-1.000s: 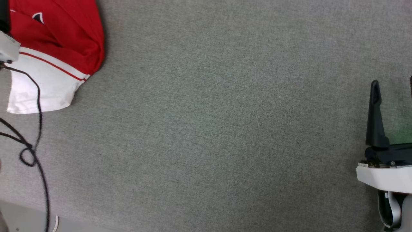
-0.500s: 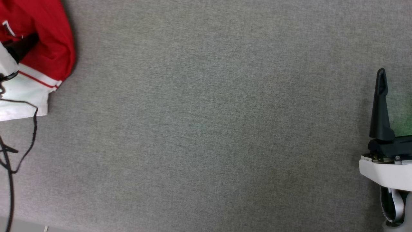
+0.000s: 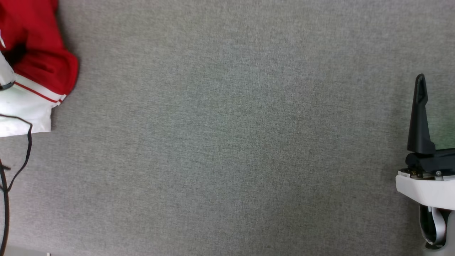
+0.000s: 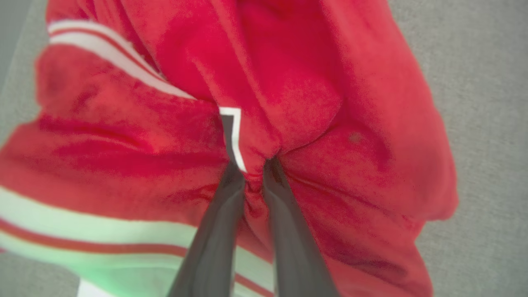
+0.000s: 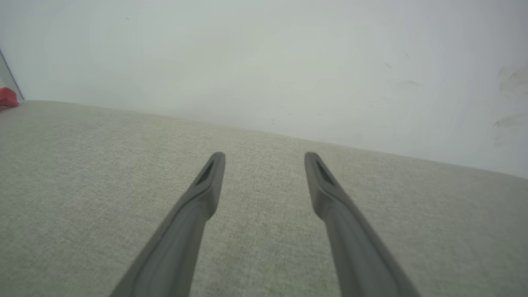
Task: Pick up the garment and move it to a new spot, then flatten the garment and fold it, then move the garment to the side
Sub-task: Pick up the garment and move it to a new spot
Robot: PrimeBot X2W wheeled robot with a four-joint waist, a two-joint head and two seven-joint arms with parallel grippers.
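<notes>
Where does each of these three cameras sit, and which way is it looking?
Head view: on the robot's head, looking down at the grey surface; garment at upper left, one right finger at right.
Left wrist view: on the left wrist, looking along the left gripper, shut on the garment.
Right wrist view: on the right wrist, looking along the open right gripper towards a pale wall.
Shared: head and left wrist both show the garment.
</notes>
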